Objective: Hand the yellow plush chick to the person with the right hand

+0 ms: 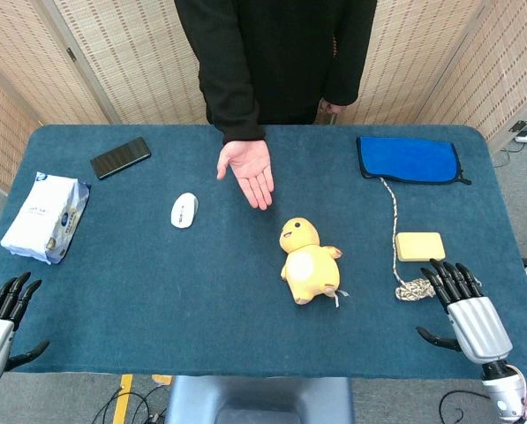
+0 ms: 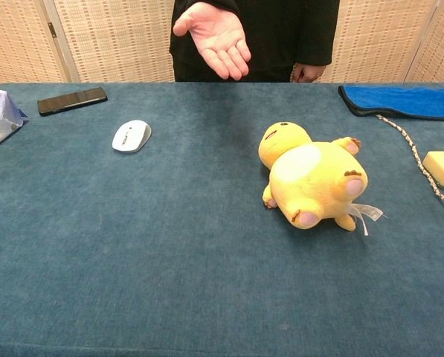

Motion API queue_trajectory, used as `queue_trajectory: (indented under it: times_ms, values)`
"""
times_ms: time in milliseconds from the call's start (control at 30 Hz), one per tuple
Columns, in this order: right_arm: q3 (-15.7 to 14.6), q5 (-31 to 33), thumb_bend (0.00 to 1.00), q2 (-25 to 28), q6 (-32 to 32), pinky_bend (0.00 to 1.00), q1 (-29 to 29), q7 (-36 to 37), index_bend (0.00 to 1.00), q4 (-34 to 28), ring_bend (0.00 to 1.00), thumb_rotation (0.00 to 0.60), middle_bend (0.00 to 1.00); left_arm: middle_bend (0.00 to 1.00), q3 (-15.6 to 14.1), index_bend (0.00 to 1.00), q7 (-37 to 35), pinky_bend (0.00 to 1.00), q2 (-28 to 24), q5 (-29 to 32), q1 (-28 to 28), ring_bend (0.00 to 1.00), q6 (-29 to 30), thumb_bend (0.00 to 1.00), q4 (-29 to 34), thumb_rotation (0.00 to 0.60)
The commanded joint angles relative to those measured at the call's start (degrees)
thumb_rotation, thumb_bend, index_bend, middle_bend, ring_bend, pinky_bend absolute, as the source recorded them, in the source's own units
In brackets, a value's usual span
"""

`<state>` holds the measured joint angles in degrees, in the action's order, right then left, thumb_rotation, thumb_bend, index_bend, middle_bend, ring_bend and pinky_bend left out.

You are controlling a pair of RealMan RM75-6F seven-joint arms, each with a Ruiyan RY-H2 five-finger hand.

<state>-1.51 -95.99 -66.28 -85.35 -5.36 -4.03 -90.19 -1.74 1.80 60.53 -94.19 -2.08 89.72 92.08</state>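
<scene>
We note the yellow plush chick (image 1: 308,263) lying on its back, head away from us, left of the empty, spread-fingered right robot hand (image 1: 466,306), nearer it than the left.

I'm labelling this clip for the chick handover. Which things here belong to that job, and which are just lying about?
Belonging to the job:
yellow plush chick
right hand
person's open palm

Just lying about:
white mouse
black phone
tissue pack
blue cloth
yellow sponge
cord
left hand
</scene>
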Motion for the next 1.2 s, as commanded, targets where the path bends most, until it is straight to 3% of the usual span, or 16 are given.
queue_trajectory:
  times_ms: [33,300,567,833,1200]
  values:
    - [0.1,0.3,0.1,0.2,0.5,0.03,-0.2,0.5,0.0,0.2,0.0,0.6,0.0,0.0,0.1,0.0,0.5,0.18,0.2,0.2,-0.1,0.01,-0.3,0.22,0.2,0.6]
    - [0.1,-0.6,0.1,0.5,2.0,0.03,-1.9,4.3,0.0,0.0,0.0,0.6,0.0,0.0,-0.3,0.0,1.7,0.18,0.7,-1.3,-0.3,0.01,-0.1,0.22,0.2,0.6]
    - [5.1,6.0,0.1,0.3,17.1,0.03,-11.9,3.8,0.0,-6.4,0.0,0.6,0.0,0.0,-0.6,0.0,-0.1,0.18,-0.1,-1.5,0.1,0.01,0.5,0.22,0.1,0.6]
    - [7.5,10.9,0.1,-8.4,27.3,0.03,-19.8,0.5,0.0,-5.4,0.0,0.6,0.0,0.0,-0.9,0.0,-1.8,0.18,-0.6,-2.5,0.0,0.01,0.9,0.22,0.0,0.6]
    - [7.8,13.3,0.13,-18.8,26.9,0.03,-22.2,-1.2,0.0,3.9,0.0,0.6,0.0,0.0,-0.9,0.0,-4.4,0.18,-1.6,-2.8,0.5,0.01,2.3,0.22,-0.1,0.6]
